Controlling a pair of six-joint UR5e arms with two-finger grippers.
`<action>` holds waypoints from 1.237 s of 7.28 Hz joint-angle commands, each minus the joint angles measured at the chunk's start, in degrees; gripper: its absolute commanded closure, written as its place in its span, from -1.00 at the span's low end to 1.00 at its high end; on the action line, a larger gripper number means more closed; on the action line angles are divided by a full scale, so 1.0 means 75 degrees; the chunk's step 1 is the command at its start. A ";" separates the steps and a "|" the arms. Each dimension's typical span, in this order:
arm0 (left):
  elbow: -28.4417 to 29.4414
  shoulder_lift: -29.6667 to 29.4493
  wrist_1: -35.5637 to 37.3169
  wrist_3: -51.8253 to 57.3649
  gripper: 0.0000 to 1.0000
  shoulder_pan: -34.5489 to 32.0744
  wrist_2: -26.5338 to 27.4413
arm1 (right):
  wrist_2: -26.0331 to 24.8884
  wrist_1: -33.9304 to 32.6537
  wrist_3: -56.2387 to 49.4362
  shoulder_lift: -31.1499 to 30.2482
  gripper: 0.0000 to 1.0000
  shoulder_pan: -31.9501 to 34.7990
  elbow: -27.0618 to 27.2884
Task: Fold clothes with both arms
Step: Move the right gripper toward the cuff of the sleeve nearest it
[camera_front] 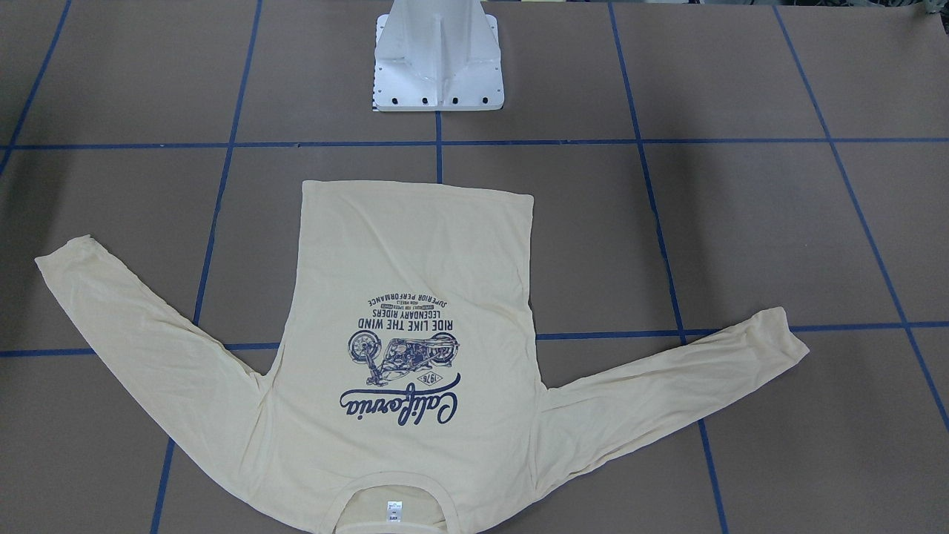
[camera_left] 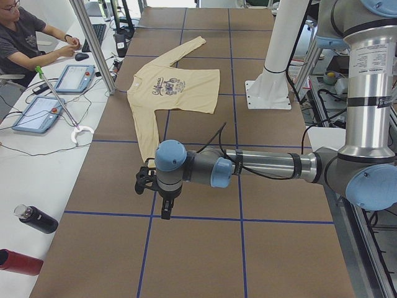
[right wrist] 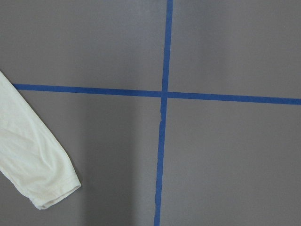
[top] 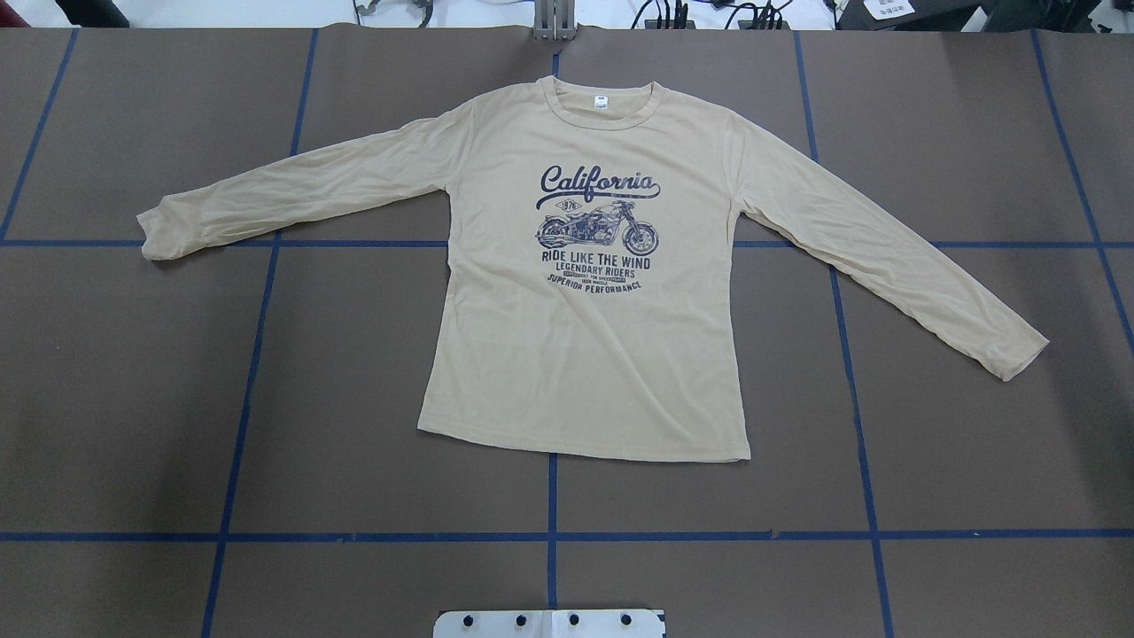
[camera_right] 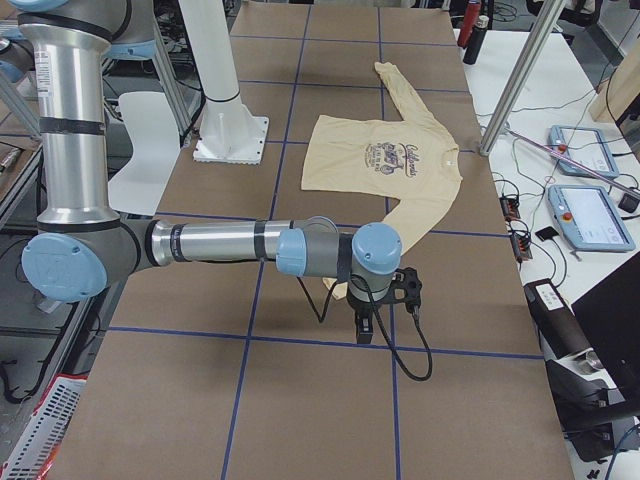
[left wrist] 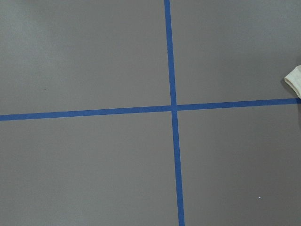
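T-shirt (top: 585, 372), pale cream-yellow with long sleeves, lay flat and face up on the brown table (top: 354, 399), between the left fingers (camera_left: 165, 210) and the right fingers (camera_right: 365, 328), with both sleeves spread outward. Its navy print (top: 598, 226) read "California" in script over a small "1976" badge and a motorcycle. Below that came "RIDE LIKE THE WIND", "LEGENDARY RIDERS", a line too small to read, and "SUPERIOR PERFORMANCE". A small white neck label (top: 601, 101) sat inside the collar; its writing was too small to make out.

The left fingers pointed down above the bare table, near the cuff of the sleeve on that side, which showed at the edge of the left wrist view (left wrist: 294, 82). The right fingers pointed down near the other cuff (right wrist: 47, 188), which lay off to one side below them. Neither pair touched the cloth. Whether either pair was spread or closed, I cannot tell, since only the side views showed them.

Blue tape lines (top: 551, 536) crossed on the table beneath each wrist.
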 commanded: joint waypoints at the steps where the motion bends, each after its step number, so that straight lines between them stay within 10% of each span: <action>1: -0.0332 -0.0200 -0.0468 0.0003 -1.00 0.0120 -0.0124 | -0.0023 0.0004 0.0009 0.0143 -1.00 -0.0341 0.0162; 6: 0.0147 -0.0248 -0.1068 -0.0127 -1.00 0.0918 -0.0242 | 0.0481 0.1276 0.1629 0.0131 -1.00 -0.1733 0.0057; 9: -0.0062 -0.0236 -0.1339 -0.0162 -1.00 0.0918 -0.0254 | -0.0510 0.3020 0.3981 0.0027 -1.00 -0.3038 0.0057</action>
